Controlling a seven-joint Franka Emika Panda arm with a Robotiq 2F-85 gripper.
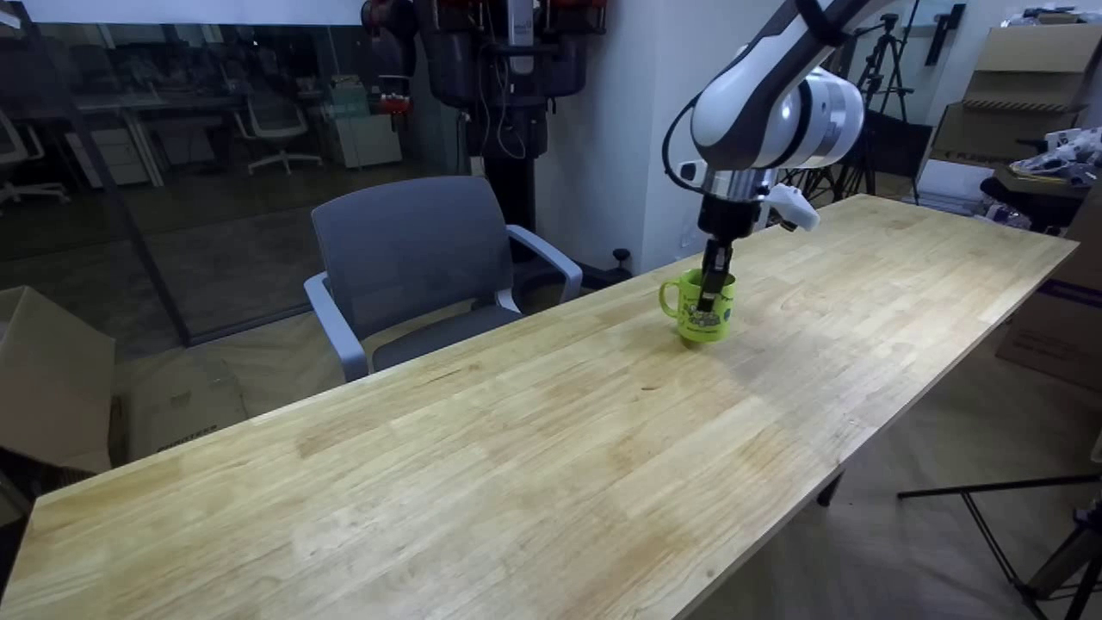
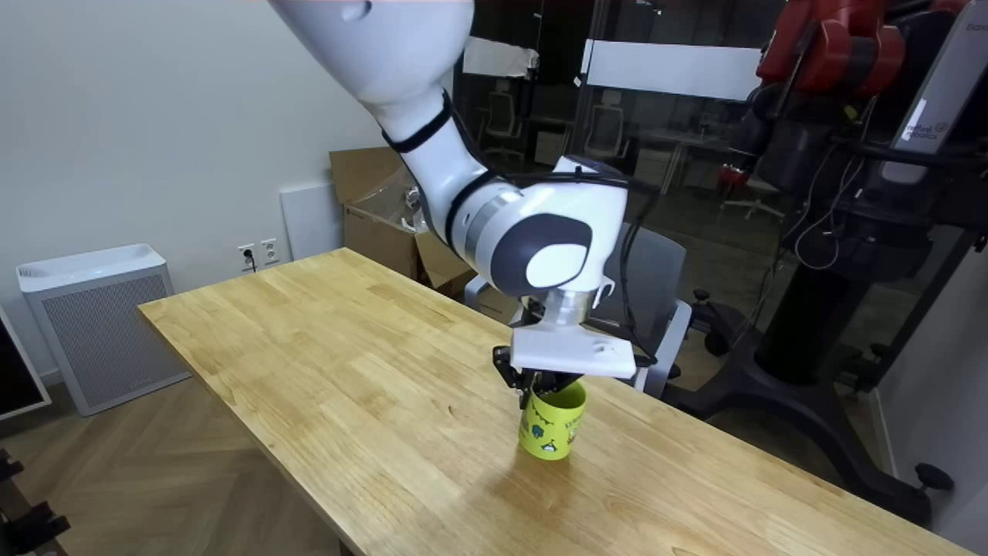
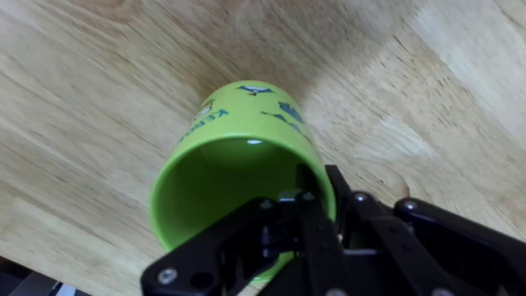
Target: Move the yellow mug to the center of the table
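Note:
The yellow mug, lime green with printed figures, is at my gripper in both exterior views [image 1: 690, 320] [image 2: 549, 432] and fills the middle of the wrist view [image 3: 242, 123]. It is roughly upright, at or just above the pale wood table [image 1: 516, 448]; I cannot tell whether its base touches. Its handle shows in an exterior view [image 1: 666, 300]. My gripper [image 3: 317, 172] points down and is shut on the mug's wall, one finger inside the mug and one outside. The gripper also shows in both exterior views [image 1: 709, 293] [image 2: 532, 394].
A grey office chair [image 1: 422, 250] stands against the table's long edge, near the mug. A red and black robot [image 1: 508, 95] stands behind that edge. Cardboard boxes [image 2: 382, 224] and a white appliance [image 2: 108, 332] stand on the floor past the table's end.

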